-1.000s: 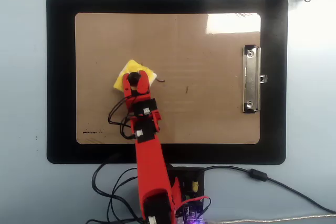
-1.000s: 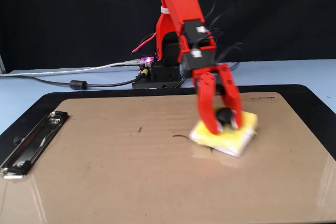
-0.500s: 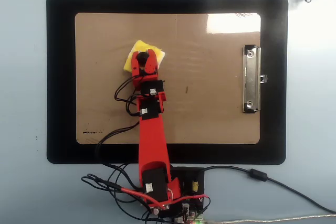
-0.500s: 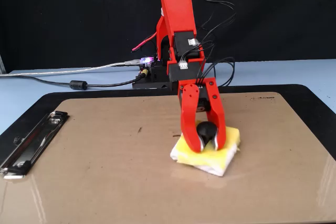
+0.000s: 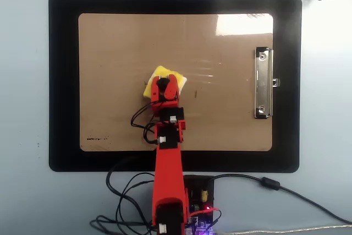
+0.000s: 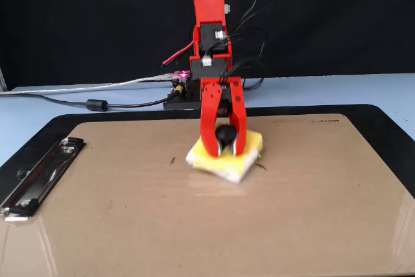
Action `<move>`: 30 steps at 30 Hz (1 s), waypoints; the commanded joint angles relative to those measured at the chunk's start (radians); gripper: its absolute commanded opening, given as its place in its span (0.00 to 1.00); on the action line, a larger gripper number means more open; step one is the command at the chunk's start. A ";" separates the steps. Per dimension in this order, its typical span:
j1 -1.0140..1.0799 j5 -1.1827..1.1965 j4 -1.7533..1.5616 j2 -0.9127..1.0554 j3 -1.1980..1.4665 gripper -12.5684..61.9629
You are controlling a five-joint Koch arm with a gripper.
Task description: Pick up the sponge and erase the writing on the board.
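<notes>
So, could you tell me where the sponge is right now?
In the overhead view the sponge lies flat near the middle of the board, left of the metal clip, with the gripper closed on its black knob.

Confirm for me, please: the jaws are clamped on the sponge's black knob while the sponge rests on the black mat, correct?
Not quite. The sponge rests on the brown board, not the black mat, as the overhead view shows. The jaws are indeed clamped on its black knob.
</notes>
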 commanded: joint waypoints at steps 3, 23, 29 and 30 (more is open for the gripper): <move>0.009 0.008 0.006 -0.109 -0.087 0.06; 0.302 0.156 -0.218 0.138 0.225 0.06; 0.437 0.181 -0.224 0.311 0.419 0.06; 0.436 0.176 -0.225 0.287 0.413 0.06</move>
